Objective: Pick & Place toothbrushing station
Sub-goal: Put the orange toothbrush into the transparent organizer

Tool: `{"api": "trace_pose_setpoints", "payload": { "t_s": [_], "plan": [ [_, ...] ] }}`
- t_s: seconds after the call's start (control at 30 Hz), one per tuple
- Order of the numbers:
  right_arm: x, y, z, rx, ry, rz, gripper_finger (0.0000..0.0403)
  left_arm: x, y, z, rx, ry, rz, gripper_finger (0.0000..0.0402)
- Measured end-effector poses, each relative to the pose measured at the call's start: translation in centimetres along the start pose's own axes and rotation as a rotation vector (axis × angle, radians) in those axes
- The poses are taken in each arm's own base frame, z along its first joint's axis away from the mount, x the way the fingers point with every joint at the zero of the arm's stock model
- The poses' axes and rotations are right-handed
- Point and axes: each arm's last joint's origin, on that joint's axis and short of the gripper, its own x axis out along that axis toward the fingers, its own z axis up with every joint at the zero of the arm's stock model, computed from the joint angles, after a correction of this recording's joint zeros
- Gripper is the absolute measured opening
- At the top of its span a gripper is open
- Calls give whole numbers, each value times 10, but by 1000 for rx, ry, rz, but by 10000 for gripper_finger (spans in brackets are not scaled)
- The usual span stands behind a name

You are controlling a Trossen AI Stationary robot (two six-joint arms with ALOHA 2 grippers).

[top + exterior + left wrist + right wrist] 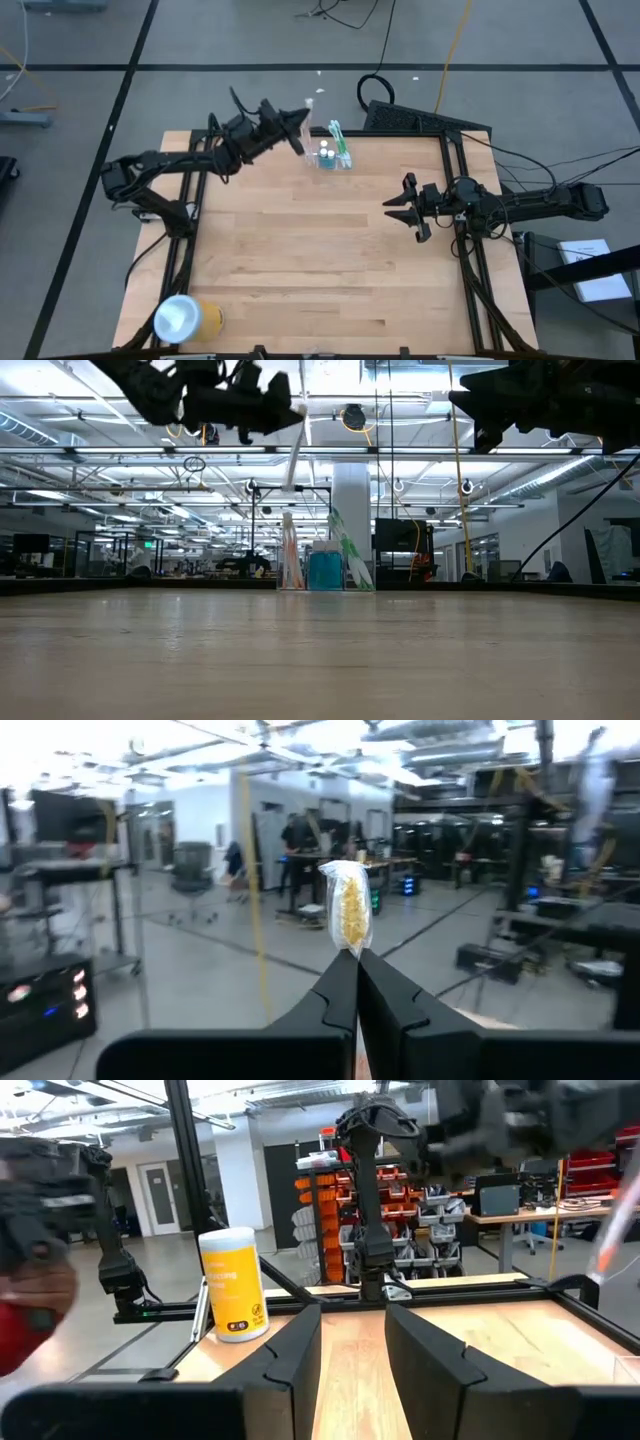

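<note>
The wooden table (pixel 300 260) is lying mostly bare, with open board between the two arms. The yellow cylinder (pixel 190 318) is sitting at the near left corner, its base cut off from above. The toothbrushing station (pixel 333 155) is standing near the far edge, its clear walls hard to make out (only the brushes and bottles inside are showing plainly). The left gripper (pixel 297 130) is hovering just beside it, jaws pinching a toothbrush (pixel 347 907). The right gripper (pixel 400 208) is waiting mostly shut, raised over the right side
</note>
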Motion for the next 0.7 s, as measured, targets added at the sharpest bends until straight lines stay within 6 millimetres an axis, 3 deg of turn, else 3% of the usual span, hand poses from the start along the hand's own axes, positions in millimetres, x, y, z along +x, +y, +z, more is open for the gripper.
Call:
{"api": "trace_pose_setpoints", "payload": {
  "t_s": [0.27,0.4,0.7],
  "plan": [
    [0,0,0,-24,1,-1,105,-7,39,-16,-36,49,13,3],
    [0,0,0,-35,0,-4,105,-5,43,-25,-43,41,-13,3],
    [0,-2,0,-53,-9,-81,105,12,45,-76,-73,13,-29,2]
  ]
}}
